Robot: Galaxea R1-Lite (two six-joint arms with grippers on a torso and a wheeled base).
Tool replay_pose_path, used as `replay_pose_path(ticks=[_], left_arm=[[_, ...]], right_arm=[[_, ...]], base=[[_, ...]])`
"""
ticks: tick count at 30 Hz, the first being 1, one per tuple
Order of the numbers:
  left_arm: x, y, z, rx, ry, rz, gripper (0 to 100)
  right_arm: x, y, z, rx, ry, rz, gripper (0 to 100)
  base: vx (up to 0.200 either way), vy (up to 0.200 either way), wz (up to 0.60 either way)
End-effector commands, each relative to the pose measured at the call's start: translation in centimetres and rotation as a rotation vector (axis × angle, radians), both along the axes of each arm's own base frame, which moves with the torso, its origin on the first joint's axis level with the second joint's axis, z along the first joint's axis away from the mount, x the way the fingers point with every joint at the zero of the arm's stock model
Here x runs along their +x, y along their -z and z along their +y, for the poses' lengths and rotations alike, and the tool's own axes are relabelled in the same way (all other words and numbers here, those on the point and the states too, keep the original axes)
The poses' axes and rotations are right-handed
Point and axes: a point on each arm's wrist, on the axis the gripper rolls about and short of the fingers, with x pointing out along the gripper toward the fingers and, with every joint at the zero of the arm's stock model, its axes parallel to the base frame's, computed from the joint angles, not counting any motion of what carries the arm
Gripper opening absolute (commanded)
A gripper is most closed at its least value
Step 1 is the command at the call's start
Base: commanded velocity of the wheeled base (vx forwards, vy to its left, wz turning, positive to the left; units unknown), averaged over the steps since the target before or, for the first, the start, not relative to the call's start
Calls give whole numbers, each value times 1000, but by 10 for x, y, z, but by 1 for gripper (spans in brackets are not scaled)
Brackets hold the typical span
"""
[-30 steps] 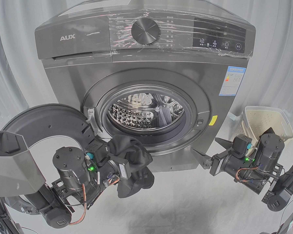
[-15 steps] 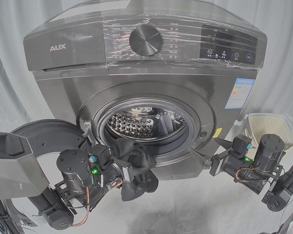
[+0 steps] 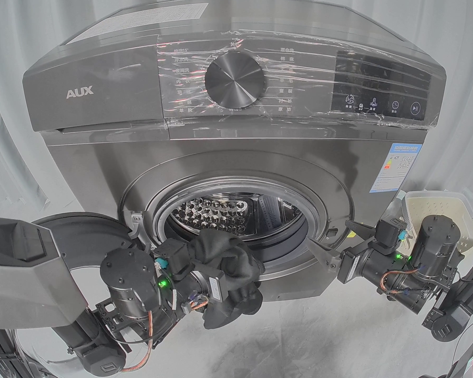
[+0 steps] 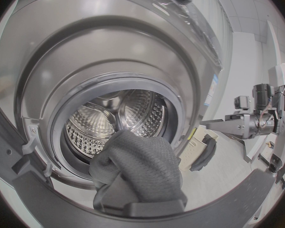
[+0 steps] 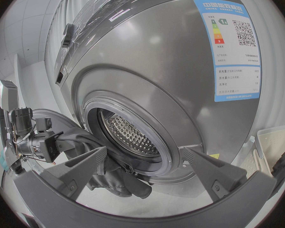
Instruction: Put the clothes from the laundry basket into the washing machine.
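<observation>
1. Left tool (image 3: 227,274): clenched on a black, crumpled fabric garment (image 4: 142,162). The cloth drapes over the fingers and hides them.
2. Garment position: bunched against the lower edge of the round drum opening (image 3: 231,213) of the grey metal front-loading washing machine (image 3: 247,148), toward the hinge side. One fold hangs below the opening, outside the drum. How far the upper part passes the rim cannot be told.
3. Right tool (image 3: 328,233): released, jaws spread wide, nothing between them. It is held before the machine's lower front, on the side of the opening away from the hinge, well apart from the garment.
4. Round grey door (image 3: 84,237): swung wide open on the machine's hinge side.
5. Cream perforated plastic laundry basket (image 3: 441,206): on the floor just beside the machine's corner, on the side away from the door. A dark cloth item (image 5: 280,168) lies inside it.
6. Control panel: a round metal dial (image 3: 234,80) under clear plastic film (image 3: 299,80) on the machine's upper front.
</observation>
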Motion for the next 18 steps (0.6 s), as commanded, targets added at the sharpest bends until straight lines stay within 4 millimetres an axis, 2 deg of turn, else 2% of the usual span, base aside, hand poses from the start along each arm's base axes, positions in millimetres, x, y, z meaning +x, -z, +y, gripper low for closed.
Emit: replay_pose_path(ticks=[1, 4, 7, 10, 15, 18], left_arm=[[14, 12, 0, 21, -31, 19, 0], [25, 24, -5, 35, -39, 34, 0], [48, 43, -11, 46, -40, 47, 0], [66, 54, -21, 30, -16, 32, 0], [96, 59, -38, -22, -38, -20, 0], [113, 68, -40, -38, -61, -35, 0]], right_arm=[[0, -1, 2, 3, -7, -4, 100], [-1, 0, 3, 3, -13, -2, 100], [-3, 0, 4, 2, -19, 2, 100], [-4, 1, 4, 0, -21, 4, 100], [-4, 2, 4, -2, -24, 7, 100], [-6, 2, 5, -3, -32, 8, 100]], base=[[0, 0, 0], [0, 0, 0], [0, 0, 0], [0, 0, 0], [0, 0, 0], [0, 0, 0]])
